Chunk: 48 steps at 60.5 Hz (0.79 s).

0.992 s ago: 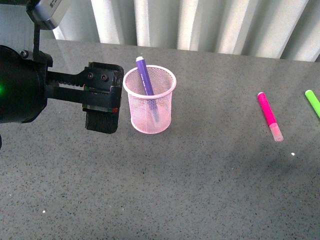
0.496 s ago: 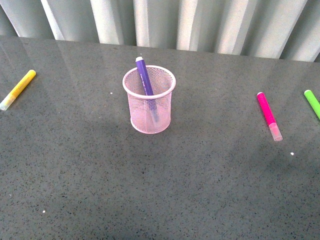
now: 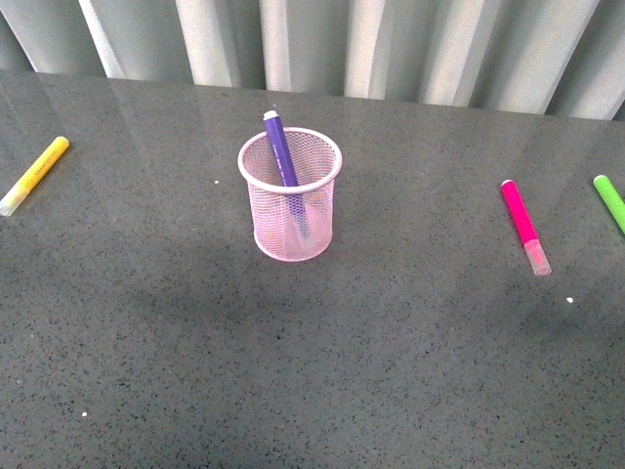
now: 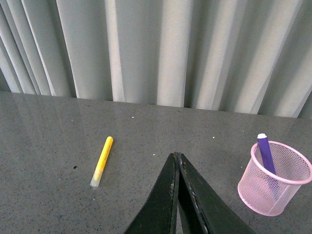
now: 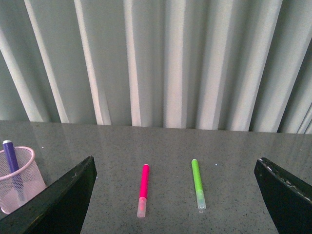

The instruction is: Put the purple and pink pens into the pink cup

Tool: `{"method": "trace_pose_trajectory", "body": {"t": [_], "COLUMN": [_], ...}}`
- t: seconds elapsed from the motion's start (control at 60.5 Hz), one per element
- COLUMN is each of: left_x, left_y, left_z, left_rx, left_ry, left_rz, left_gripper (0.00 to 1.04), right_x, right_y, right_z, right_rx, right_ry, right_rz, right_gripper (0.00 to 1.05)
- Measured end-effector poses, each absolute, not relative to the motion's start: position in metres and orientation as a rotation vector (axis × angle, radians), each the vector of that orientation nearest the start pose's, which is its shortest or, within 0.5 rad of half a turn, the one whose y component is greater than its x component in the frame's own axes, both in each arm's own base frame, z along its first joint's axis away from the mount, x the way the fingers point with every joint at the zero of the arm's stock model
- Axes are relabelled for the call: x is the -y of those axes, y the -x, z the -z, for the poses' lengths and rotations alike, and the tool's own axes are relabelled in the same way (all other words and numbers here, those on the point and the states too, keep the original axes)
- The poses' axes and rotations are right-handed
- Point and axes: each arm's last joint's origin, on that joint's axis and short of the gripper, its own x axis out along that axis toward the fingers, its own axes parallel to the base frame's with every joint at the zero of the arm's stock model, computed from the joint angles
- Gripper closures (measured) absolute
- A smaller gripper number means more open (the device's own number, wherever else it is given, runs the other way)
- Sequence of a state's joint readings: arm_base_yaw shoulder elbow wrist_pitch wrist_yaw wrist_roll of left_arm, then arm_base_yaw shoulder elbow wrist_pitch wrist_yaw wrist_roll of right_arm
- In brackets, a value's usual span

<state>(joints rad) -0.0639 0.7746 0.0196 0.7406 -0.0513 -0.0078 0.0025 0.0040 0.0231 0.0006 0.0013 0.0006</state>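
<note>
the left gripper is pinched closed with nothing in it, and the right gripper is spread wide and empty. the purple pen stands tilted inside the pink cup on the counter, while the pink pen lies flat well to the cup's right, near the green marker

No legible writing in any view.
The purple pen, pink cup, pink pen, yellow marker and green marker show no print that can be read (all too small).
</note>
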Motion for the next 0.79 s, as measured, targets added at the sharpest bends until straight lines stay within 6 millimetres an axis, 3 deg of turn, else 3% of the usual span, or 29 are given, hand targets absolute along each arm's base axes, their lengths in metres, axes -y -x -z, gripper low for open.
{"method": "trace_pose_trajectory", "body": {"t": [0.149,0.793], "left_x": [0.0,0.0], "left_y": [-0.139,-0.117], "left_z": [-0.164,-0.17], "left_rx": [-0.009,0.012], "left_ry": [0.007,0.007], "left_rz": [-0.003,0.0], "left_gripper": [1.01,1.01], "right_x": [0.0,0.0], "right_y": [-0.096,-0.096], "right_z": [-0.171,-0.171], "right_rx": [0.02,0.02], "right_ry": [0.0,-0.001], "right_rz": [-0.001,-0.001], "right_gripper": [0.07,0.07]}}
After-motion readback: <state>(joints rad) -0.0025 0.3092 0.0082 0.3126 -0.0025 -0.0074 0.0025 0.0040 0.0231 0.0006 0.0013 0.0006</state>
